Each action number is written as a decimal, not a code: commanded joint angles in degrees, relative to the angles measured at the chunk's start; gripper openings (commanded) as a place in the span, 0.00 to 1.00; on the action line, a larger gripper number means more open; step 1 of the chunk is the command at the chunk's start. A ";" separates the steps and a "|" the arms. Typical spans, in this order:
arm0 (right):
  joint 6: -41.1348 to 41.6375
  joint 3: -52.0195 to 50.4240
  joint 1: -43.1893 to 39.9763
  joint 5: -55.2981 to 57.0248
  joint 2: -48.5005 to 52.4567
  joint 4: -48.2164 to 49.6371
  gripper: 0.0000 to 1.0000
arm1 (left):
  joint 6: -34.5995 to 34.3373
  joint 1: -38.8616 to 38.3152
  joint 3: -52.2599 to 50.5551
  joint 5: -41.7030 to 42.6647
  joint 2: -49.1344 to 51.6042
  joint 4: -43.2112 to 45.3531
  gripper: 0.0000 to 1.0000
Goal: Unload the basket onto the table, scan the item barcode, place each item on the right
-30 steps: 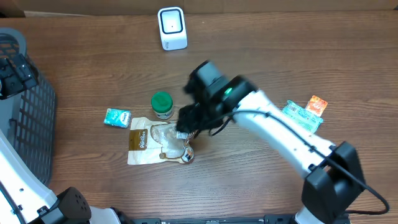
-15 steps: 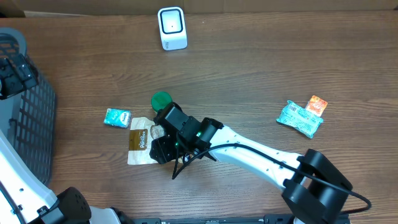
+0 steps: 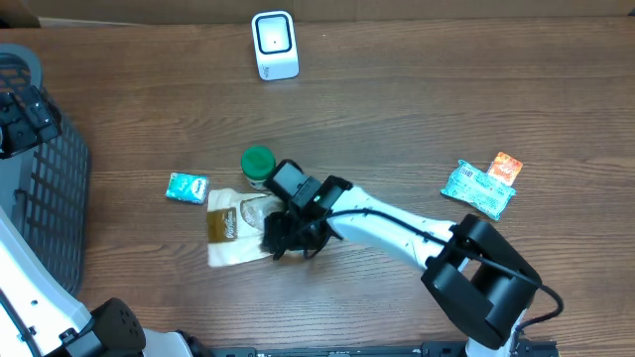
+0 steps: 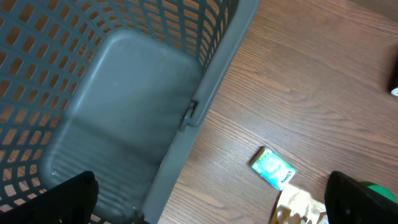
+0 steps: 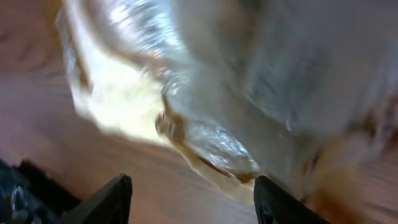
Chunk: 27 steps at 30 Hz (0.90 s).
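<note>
Since half a second ago, the right gripper [image 3: 283,236] has lowered to the pouch [image 3: 228,226]. The pouch lies on the worktop [image 3: 397,99] beside the green-lidded jar [image 3: 258,162], well apart from the scanner [image 3: 275,45].

In the left wrist view, the left gripper [image 4: 210,180] has its jaws wide apart over the basket [image 4: 124,112] rim.

In the right wrist view, the jaws stand apart with the blurred pouch just beyond them.

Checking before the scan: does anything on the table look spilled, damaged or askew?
Nothing spilled or broken. The brown-and-white pouch with a clear window lies crumpled and slightly askew, partly under the right gripper.
</note>
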 commanded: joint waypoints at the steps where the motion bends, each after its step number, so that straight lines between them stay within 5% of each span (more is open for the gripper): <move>1: 2.47 -0.55 -2.32 1.53 0.63 -1.05 0.59 | 0.68 0.04 0.68 -0.17 0.22 0.11 0.99; 16: -6.64 -0.42 -19.61 3.76 0.63 -0.87 0.63 | 0.68 0.04 0.68 -0.17 0.22 0.11 0.99; 27: -15.82 0.81 -31.82 -12.26 0.61 -1.03 0.64 | 0.68 0.04 0.68 -0.17 0.22 0.11 1.00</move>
